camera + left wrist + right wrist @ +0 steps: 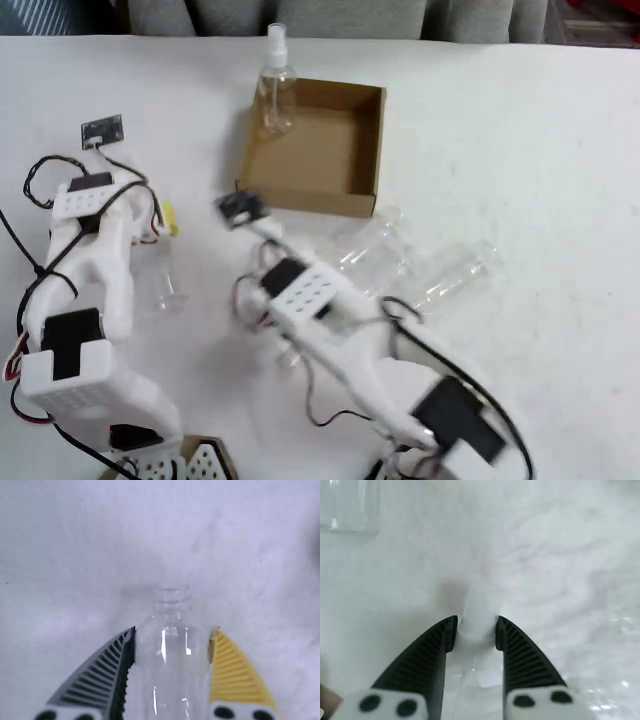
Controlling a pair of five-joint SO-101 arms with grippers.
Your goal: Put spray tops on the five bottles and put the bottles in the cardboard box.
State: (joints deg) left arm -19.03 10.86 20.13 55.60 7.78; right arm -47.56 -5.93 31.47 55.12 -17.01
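left pincer (171, 636) grips an uncapped clear bottle (172, 602), right pincer (475, 622) pinches a white spray top (478, 632).

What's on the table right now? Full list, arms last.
Open brown cardboard box: one, brown, far middle of the table.
Clear plastic bottle with white spray top: one, upright at the box's far left corner.
Clear plastic bottles without tops: at least two, lying by the box's near right corner; exact count unclear.
Clear topless bottle: one, held in the left end effector.
White spray top: one, held in the right end effector.
White table: one, under everything.
Left end effector: grey and yellow fingers, shut on the bottle.
Right end effector: black fingers, shut on the spray top.
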